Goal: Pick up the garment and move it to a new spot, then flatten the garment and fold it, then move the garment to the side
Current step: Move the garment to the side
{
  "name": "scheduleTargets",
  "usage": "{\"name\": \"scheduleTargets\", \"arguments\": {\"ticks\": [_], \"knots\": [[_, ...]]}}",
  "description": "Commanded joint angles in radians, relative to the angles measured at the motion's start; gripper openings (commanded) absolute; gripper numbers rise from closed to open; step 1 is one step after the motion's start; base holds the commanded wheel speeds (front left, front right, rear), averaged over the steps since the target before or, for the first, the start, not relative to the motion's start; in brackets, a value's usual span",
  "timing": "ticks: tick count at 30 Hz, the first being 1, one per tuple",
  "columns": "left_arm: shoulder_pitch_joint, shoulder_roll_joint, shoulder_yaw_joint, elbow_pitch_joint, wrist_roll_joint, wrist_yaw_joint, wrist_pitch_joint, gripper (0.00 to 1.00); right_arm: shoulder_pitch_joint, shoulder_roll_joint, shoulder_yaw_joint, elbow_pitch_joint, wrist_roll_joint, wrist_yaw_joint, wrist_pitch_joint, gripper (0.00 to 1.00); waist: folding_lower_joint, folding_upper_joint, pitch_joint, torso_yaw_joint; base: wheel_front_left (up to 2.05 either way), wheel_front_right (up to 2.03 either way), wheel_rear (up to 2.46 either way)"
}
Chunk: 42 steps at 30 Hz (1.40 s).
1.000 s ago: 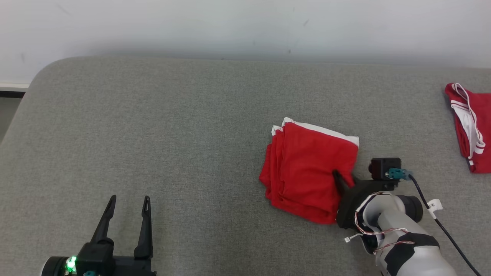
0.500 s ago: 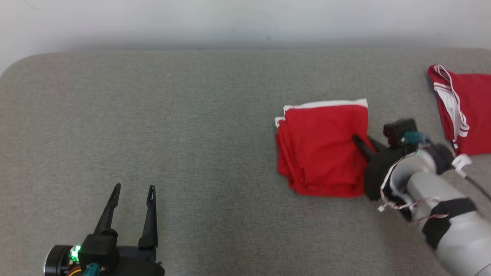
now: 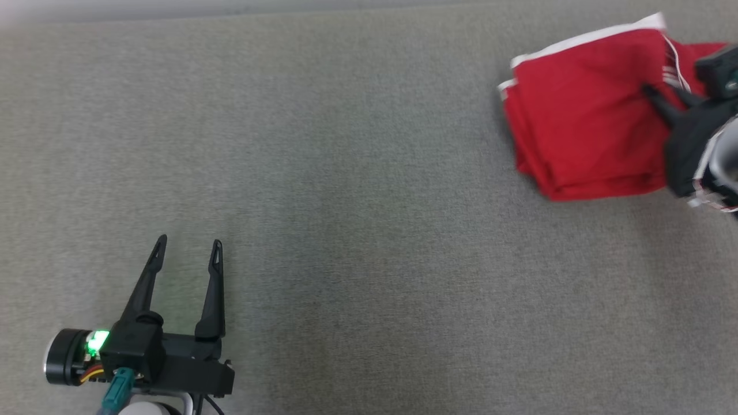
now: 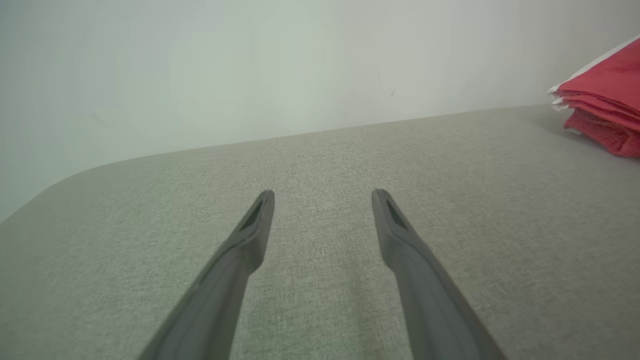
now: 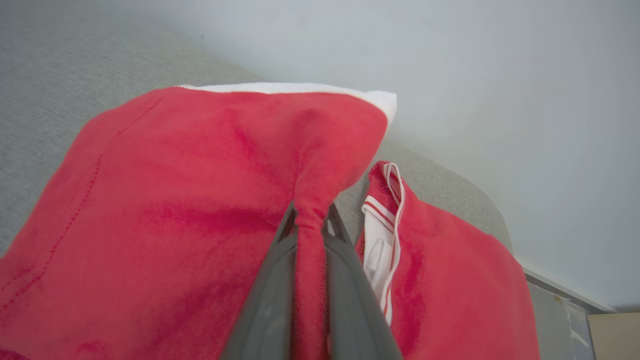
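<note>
Head view: grey fabric-covered tabletop point(image 3: 369, 173) runs across the frame. Folded red garment point(image 3: 582, 121) sits at the upper right, a squarish stack of several layers with a white edge along its far side. Right pincer point(image 3: 663, 95) comes in from the right edge, its dark fingers lying on the garment's right-hand part, with the pale forearm cut off by the frame. Left pincer point(image 3: 190, 240) is at the lower left, well apart from the garment, fingers spread wide with nothing between them and a green light glowing at its base. Left wrist view: left pincer point(image 4: 323, 192) has both fingers apart over bare tabletop point(image 4: 320, 280), holding nothing. The garment point(image 4: 605, 100) shows at the far right edge as stacked red layers with white rims, its top face sloping up, in front of a pale wall point(image 4: 250, 65). Whether the lowest layer touches the surface I cannot tell. Right wrist view: right pincer point(image 5: 311, 210) is drawn together on a ridge of red cloth, and the garment point(image 5: 175, 210) is pulled up into a narrow pleat between the two fingers. The white edge runs along its far side. Just beside it, on the right of this view, lies a second red garment point(image 5: 450, 260) with white striped trim. Its near edge is close to the pinched pleat, but I cannot tell whether they touch. Grey tabletop shows between the two and at the upper left, with pale wall beyond.
</note>
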<state>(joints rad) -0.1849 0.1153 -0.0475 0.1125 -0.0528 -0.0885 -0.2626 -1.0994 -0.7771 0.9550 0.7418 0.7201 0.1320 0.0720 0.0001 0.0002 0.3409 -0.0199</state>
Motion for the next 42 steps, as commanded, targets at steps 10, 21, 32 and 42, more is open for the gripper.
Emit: {"name": "scheduleTargets", "arguments": {"ticks": [10,21,32,42], "knots": [[-0.041,0.04,0.002,-0.045,0.02,-0.004,-0.003,1.0,-0.14,-0.153,0.103,-0.012,0.031,-0.003,0.021,0.0,-0.0001,-0.0002,0.123,-0.091,0.0,0.0,0.0],[-0.068,0.083,-0.012,-0.141,0.05,0.0,-0.003,1.0,-0.284,-0.203,0.168,0.1,-0.031,-0.003,-0.029,0.0,-0.0001,-0.0002,0.211,-0.132,0.0,0.0,0.0],[-0.075,0.108,-0.025,-0.277,0.071,0.017,0.015,1.0,-0.421,-0.182,0.219,0.24,-0.156,-0.003,-0.096,0.0,-0.0001,-0.0002,0.271,-0.134,0.0,0.0,0.0],[-0.05,0.114,-0.015,-0.281,0.064,0.037,0.016,1.0,-0.463,-0.127,0.237,0.336,-0.212,-0.003,-0.119,1.0,-0.0001,-0.0002,0.26,-0.139,0.0,0.0,0.0]]}}
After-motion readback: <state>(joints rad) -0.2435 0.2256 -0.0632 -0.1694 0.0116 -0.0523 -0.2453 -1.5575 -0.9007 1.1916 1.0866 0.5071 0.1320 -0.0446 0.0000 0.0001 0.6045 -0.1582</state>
